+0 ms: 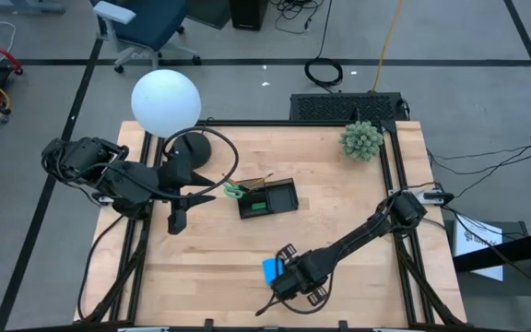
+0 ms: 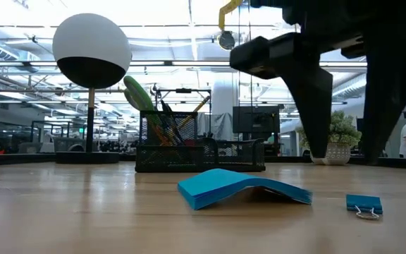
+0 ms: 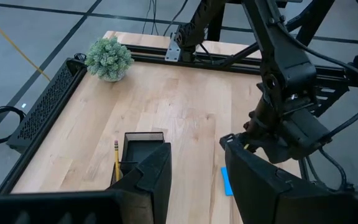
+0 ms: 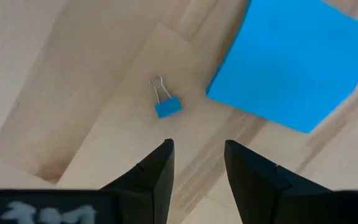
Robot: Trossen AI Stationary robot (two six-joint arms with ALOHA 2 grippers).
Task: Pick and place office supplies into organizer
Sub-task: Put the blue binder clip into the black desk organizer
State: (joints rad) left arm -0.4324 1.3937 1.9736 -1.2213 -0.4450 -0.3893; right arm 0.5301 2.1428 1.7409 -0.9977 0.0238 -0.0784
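A blue square note pad (image 4: 291,62) lies on the table near its front edge, with its near part arched up in the low view (image 2: 242,187). A small blue binder clip (image 4: 166,106) lies flat beside it (image 2: 364,204). My right gripper (image 4: 199,146) hangs above the table beside both, pointing down, open, with nothing between its fingers. The black organizer (image 1: 267,198) stands mid-table, holding green-handled scissors (image 1: 233,191) and pencils (image 3: 115,158). My left gripper (image 3: 194,155) waits raised over the table's left part (image 1: 178,219), open and holding nothing.
A lamp with a white globe (image 1: 165,100) and a round black base (image 1: 192,152) stands at the far left, close to my left arm. A fuzzy green plant ball (image 1: 361,140) sits at the far right. Bare wood lies between the organizer and the note pad.
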